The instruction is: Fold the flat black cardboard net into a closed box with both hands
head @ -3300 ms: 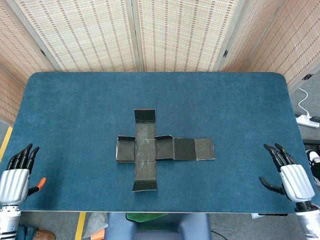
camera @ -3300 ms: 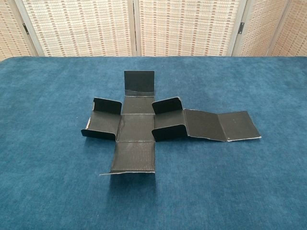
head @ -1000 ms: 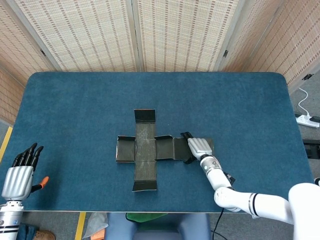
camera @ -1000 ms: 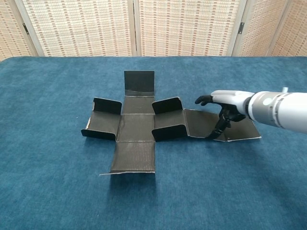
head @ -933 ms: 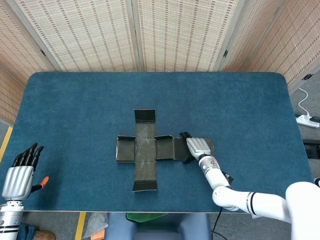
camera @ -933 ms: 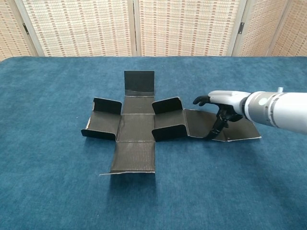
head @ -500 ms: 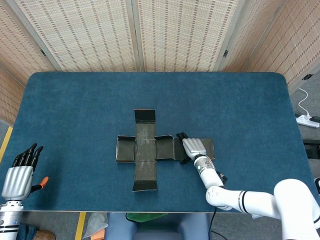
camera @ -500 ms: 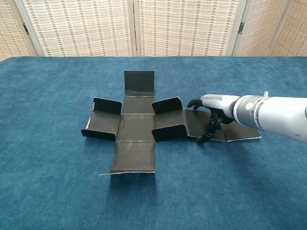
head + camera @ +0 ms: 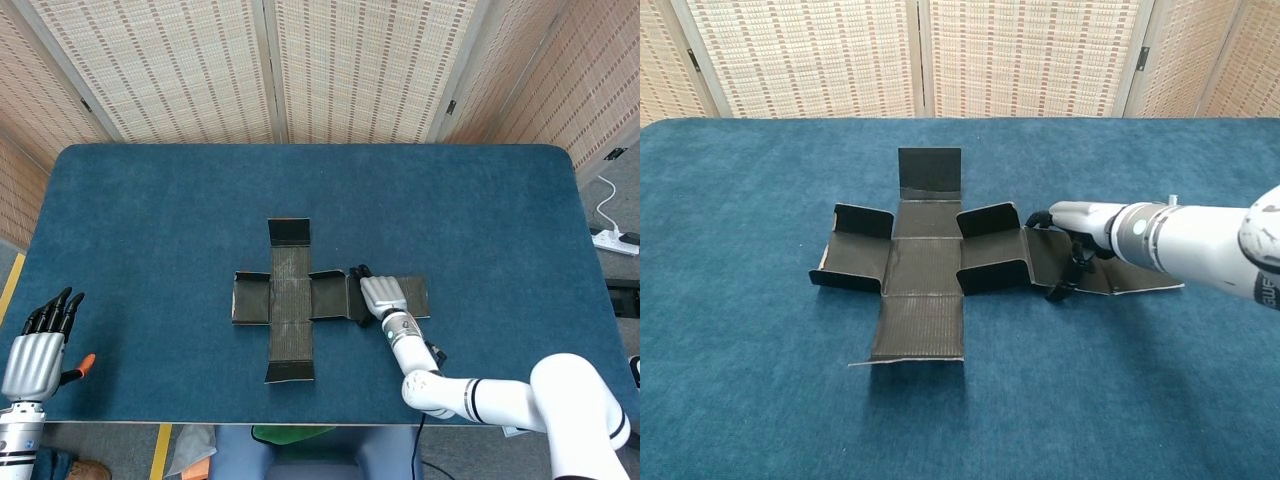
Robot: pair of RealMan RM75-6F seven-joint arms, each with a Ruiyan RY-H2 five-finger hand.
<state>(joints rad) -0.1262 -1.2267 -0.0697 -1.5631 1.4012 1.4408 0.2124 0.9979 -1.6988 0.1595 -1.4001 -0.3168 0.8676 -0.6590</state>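
**Right robot hand on the long arm of the black net**

The blue tabletop (image 9: pixel 150 210) fills the middle of the head view, backed by woven screens (image 9: pixel 190 70) along the far side. In the middle of it sits the black cardboard net (image 9: pixel 290 300), spread in a cross shape. Its far flap (image 9: pixel 930 170) stands upright, the left flap (image 9: pixel 855 255) curls up at its edges, and two short side flaps stand up just right of the centre panel. The near panel (image 9: pixel 920 328) lies flat toward the robot, and a long two-panel strip (image 9: pixel 1120 268) runs out flat to the right.

Over on that strip is the right robot hand (image 9: pixel 380 296), palm down, reaching in from the near right on its white arm (image 9: pixel 480 398). In the chest view its dark fingers (image 9: pixel 1040 216) reach to the fold where the strip meets the raised side flaps, and the thumb angles down at the strip's near edge. Whether it has actually got hold of the cardboard or merely rests on it, the views do not settle.

The left robot hand (image 9: pixel 35 345) is well away at the near left corner of the tabletop, fingers straight and slightly apart, holding nothing. Its thumb has a small orange tip (image 9: pixel 82 364).
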